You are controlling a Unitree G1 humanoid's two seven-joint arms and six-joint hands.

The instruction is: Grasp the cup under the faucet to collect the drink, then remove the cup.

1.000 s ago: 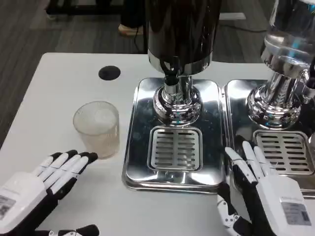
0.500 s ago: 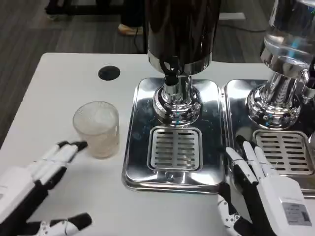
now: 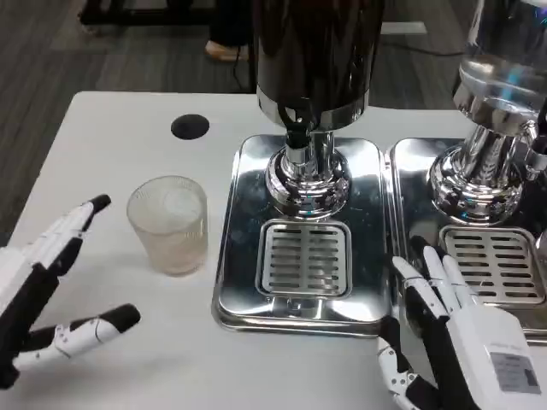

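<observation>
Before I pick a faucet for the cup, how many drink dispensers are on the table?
2: the dark dispenser at centre, and a clear dispenser at the right edge, partly cut off; more may stand beyond it.

left hand (image 3: 47, 295) fingers spread, right hand (image 3: 457, 333) flat

Left hand (image 3: 51, 290) spread beside cup (image 3: 168, 224), seemingly not touching; right hand (image 3: 453, 329) spread.
</observation>
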